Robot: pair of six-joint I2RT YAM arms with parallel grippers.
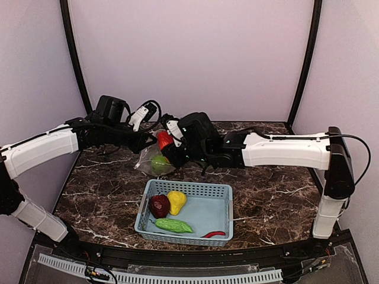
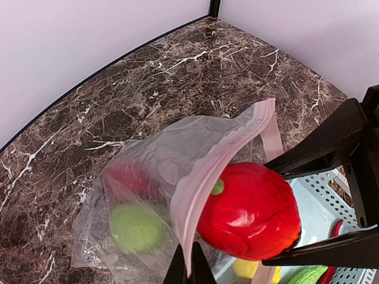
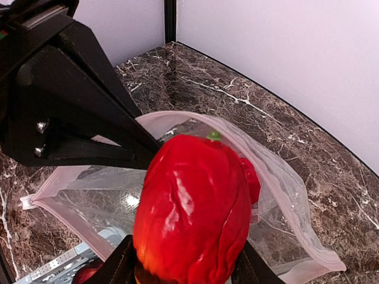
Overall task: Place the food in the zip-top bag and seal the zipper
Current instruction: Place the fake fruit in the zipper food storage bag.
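Left hand (image 2: 188, 265): pinched shut on the zip-top bag (image 2: 160, 154) at its mouth edge, lifting that lip so the opening gapes towards the other hand.
Right hand (image 3: 185, 269): clamped around the red pepper (image 3: 192, 207), poised right at the raised mouth with the stem end leading.
Zipper (image 2: 182, 222): a pinkish strip running up from the left fingers, unsealed. I cannot make out the slider.
Already bagged: a lime-green piece (image 2: 135, 228) and a reddish one (image 2: 127, 177), blurred by the plastic, lie below and beyond the left hand.
Waiting: the dark red pepper (image 1: 159, 205), yellow pepper (image 1: 176, 201), cucumber (image 1: 173, 225) and chilli (image 1: 214, 234) lie in the blue basket (image 1: 186, 184) on the table (image 1: 100, 177), nearer the arm bases than either hand.
Stage: loading, judged roughly midway. Sealing is not yet begun.
Risk: the limp lip may fold under the pepper on release.
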